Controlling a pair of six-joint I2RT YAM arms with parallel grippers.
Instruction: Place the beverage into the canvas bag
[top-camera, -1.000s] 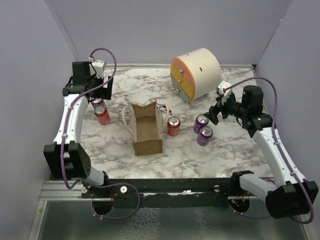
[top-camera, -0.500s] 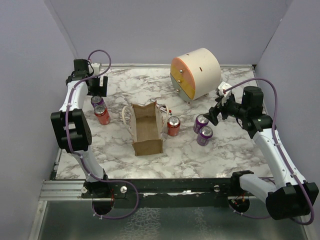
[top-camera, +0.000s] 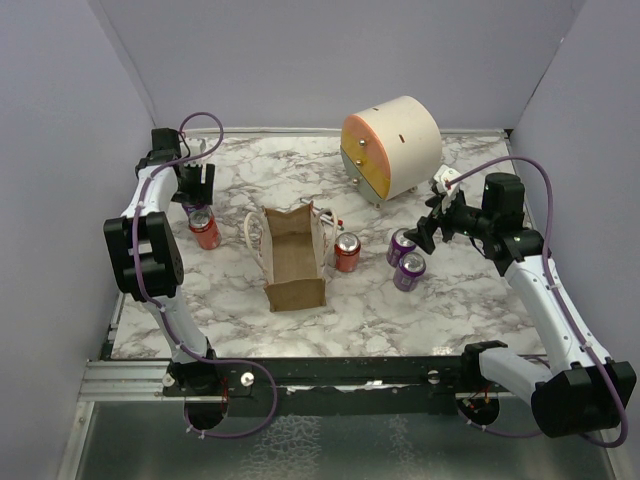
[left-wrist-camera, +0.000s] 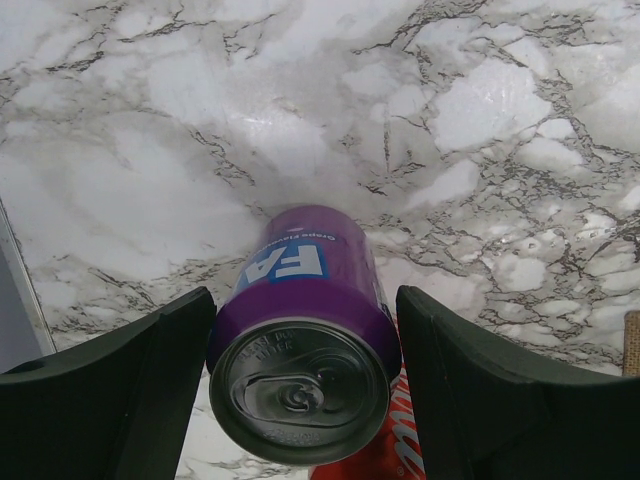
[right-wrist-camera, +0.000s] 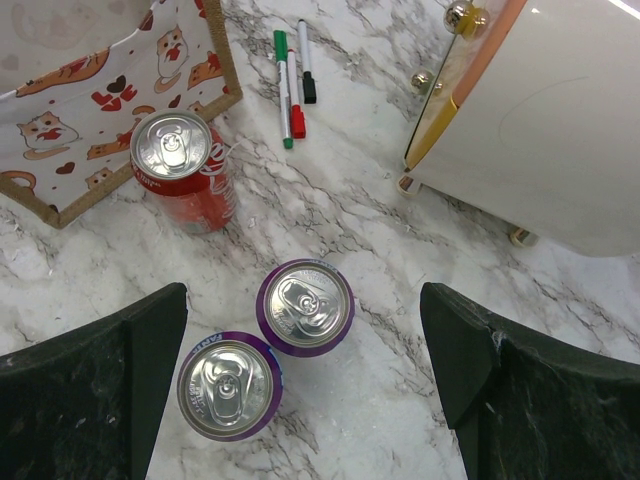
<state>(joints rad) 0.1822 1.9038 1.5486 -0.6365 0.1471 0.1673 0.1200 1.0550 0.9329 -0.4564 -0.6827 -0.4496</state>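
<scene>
Straddling the cylindrical purple can (left-wrist-camera: 300, 385), your left claw (left-wrist-camera: 305, 296) stands released; your right claw (right-wrist-camera: 303, 293) hangs released above two glossy purple cans (right-wrist-camera: 228, 388). The boxy tan canvas bag (top-camera: 293, 258) sits open-topped on the marbled desk (top-camera: 385, 305).

We see the canvas bag (top-camera: 295, 294) standing upright with its mouth open, tan-brown with thin white loop handles. Just right of it stands a red can (top-camera: 347, 251), and farther right two purple cans (top-camera: 402, 245) sit together. Well left of the bag, a lone purple can (left-wrist-camera: 300, 350) stands upright close beside a second red can (top-camera: 205, 231).
</scene>
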